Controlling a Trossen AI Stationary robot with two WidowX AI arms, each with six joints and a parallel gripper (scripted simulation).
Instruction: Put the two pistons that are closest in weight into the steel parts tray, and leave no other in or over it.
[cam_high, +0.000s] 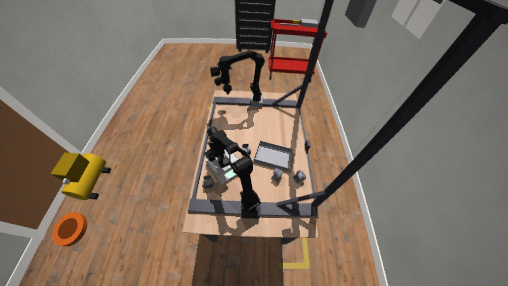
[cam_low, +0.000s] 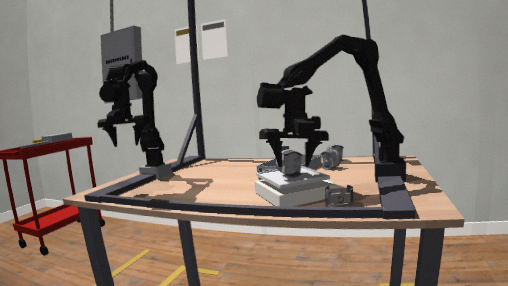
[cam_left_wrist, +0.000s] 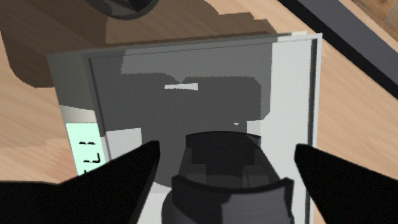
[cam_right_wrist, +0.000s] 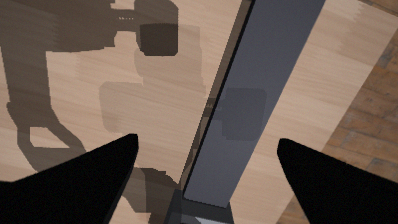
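Observation:
A grey piston (cam_low: 292, 162) (cam_left_wrist: 227, 200) stands on the white scale (cam_high: 220, 176) (cam_low: 270, 194) (cam_left_wrist: 295, 90). My left gripper (cam_low: 294, 166) (cam_left_wrist: 226, 149) is open, its fingers on either side of that piston with gaps. The scale's lit display (cam_left_wrist: 85, 135) is partly covered by a finger. Another piston (cam_high: 207, 182) (cam_low: 339, 196) (cam_left_wrist: 125, 6) sits beside the scale. Two more pistons, one (cam_high: 277, 174) and another (cam_high: 299, 176), stand near the steel tray (cam_high: 273, 155). The tray looks empty. A dark piston-like piece (cam_high: 246, 149) stands between scale and tray. My right gripper (cam_low: 126, 144) (cam_right_wrist: 208, 143) is open and empty, high up.
A dark frame rail (cam_high: 252, 209) (cam_low: 225, 209) (cam_right_wrist: 240, 100) runs around the table top (cam_high: 240, 131). The right arm hangs above the far end of the table in the top view. A red cart (cam_high: 294, 65) (cam_low: 40, 215) stands beyond that end.

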